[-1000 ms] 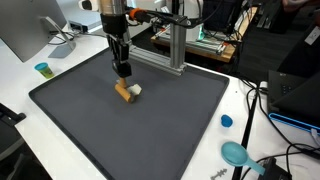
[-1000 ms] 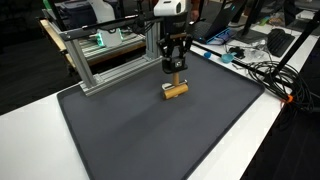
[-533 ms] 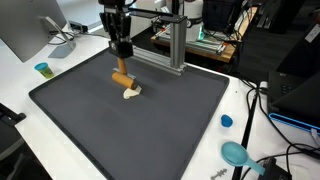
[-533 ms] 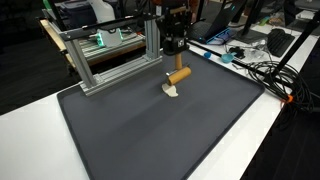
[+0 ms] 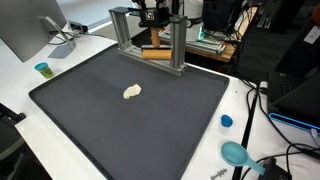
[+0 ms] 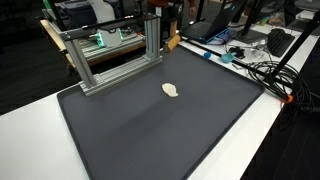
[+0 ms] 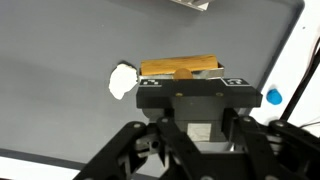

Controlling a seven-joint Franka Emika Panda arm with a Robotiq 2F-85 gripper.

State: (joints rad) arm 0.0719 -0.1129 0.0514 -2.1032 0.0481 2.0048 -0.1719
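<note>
A lump (image 5: 132, 92) is lying on the mat (image 5: 150, 135), near its middle. A frame (image 5: 178, 45) is standing at the mat's far edge. A roller (image 7: 180, 67) is sitting between the fingers of the gripper (image 7: 190, 78), raised before the frame, well apart from the lump. In an exterior view, a cup (image 5: 42, 69) is standing on the table (image 5: 15, 92) left of the mat, and a cap (image 5: 226, 121) is lying to the right.

Bright, even room light.
Faint shadows on the dark mat (image 5: 150, 120); wrist view soft, the gripper (image 7: 182, 75) blurred up close.

Pale lump (image 6: 170, 89) on dark mat (image 6: 150, 135)
</note>
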